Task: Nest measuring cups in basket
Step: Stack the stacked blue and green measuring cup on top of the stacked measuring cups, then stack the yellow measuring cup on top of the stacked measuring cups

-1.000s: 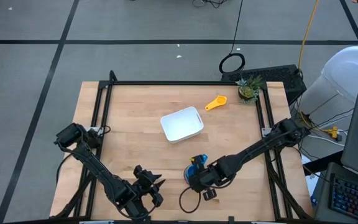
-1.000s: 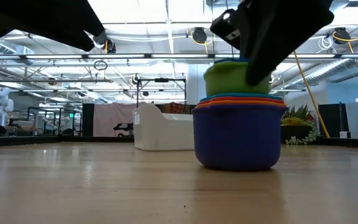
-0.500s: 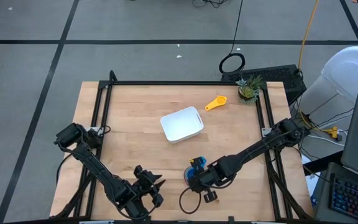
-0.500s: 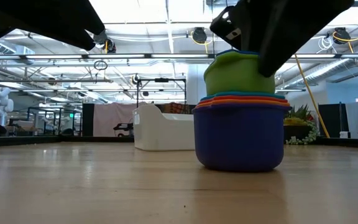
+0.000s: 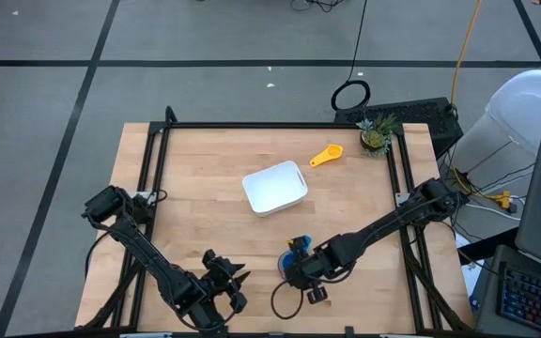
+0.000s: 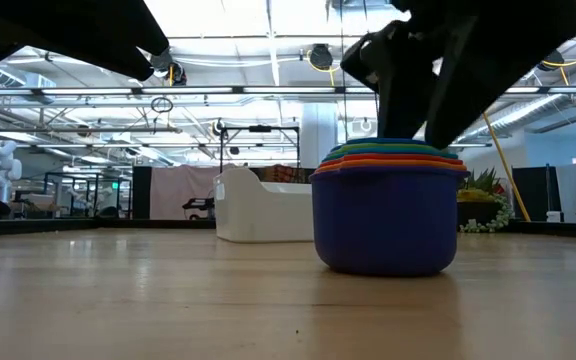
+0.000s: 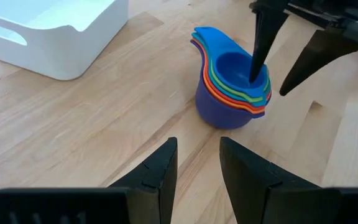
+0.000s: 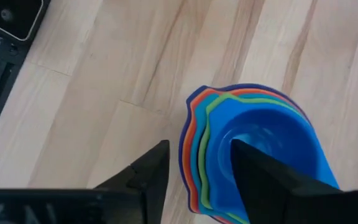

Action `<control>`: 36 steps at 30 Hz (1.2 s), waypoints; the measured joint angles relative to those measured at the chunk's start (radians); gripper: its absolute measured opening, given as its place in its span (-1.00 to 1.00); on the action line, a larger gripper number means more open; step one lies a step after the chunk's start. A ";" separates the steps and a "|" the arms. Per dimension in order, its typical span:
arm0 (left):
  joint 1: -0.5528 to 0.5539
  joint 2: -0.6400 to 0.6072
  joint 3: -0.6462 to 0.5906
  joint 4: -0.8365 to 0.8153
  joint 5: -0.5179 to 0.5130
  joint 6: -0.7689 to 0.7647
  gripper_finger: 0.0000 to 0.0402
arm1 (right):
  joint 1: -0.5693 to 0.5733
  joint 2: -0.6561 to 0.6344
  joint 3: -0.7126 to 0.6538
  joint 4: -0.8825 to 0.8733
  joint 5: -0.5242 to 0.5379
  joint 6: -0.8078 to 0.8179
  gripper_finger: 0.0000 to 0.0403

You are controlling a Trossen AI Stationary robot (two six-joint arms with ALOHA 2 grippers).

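Note:
Five measuring cups stand nested in one stack point(image 5: 298, 248) near the table's near edge: dark blue point(image 6: 383, 215) outermost, then orange, teal, green and light blue point(image 7: 234, 67) innermost. My right gripper point(image 7: 268, 86) is open right above the stack, one finger reaching down into the light blue bowl and the other outside the stack's wall. The yellow cup point(image 5: 326, 155) lies alone by the far right corner. The white basket point(image 5: 275, 188) sits on the table's middle. My left gripper point(image 5: 228, 282) waits open at the near edge. My right gripper comes from above, slanting down. One finger point(image 7: 258, 53) dips into the light blue cup's bowl point(image 8: 263, 146), the other point(image 7: 303, 62) stands outside the stack. Whether either finger touches a cup, I cannot tell. The stack stands upright on the table.
A small potted plant point(image 5: 375, 137) stands at the far right corner, close to the yellow cup. Bare wood lies between the stack and the basket point(image 7: 48, 37), and to the left of the stack.
In the low view the green cup stood raised and tilted above the stack under my right gripper. It has sunk into the stack, and only its rim shows now. The stack itself has not shifted.

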 joint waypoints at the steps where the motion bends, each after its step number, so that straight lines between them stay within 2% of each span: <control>1: 0.000 0.000 0.000 0.000 0.000 0.000 -0.39 | 0.000 0.000 -0.007 0.007 0.000 0.000 -0.18; 8: 0.000 0.000 0.000 0.000 0.000 0.006 -0.39 | 0.000 -0.007 -0.018 0.006 0.001 -0.005 -0.15; 16: 0.000 0.000 0.000 0.002 0.000 -0.001 -0.39 | -0.005 -0.097 -0.018 -0.018 0.025 -0.011 -0.15; 18: 0.000 0.000 0.000 0.006 0.000 -0.001 -0.39 | -0.005 -0.134 -0.018 -0.056 0.071 -0.017 -0.15; 23: 0.000 0.000 0.000 0.011 0.000 -0.001 -0.39 | -0.035 -0.261 -0.018 -0.245 0.330 -0.030 -0.15; 25: 0.000 0.000 0.000 0.011 0.000 0.000 -0.39 | -0.076 -0.309 -0.018 -0.309 0.411 -0.052 -0.15; 28: 0.000 0.000 0.000 0.015 0.000 0.004 -0.39 | -0.174 -0.366 -0.033 -0.327 0.456 -0.118 -0.15; 31: 0.004 0.000 0.000 0.027 -0.003 0.006 -0.39 | -0.310 -0.402 -0.086 -0.277 0.441 -0.201 -0.15; 36: 0.002 0.000 0.000 0.073 -0.007 0.021 -0.39 | -0.546 -0.417 -0.198 -0.179 0.352 -0.298 -0.15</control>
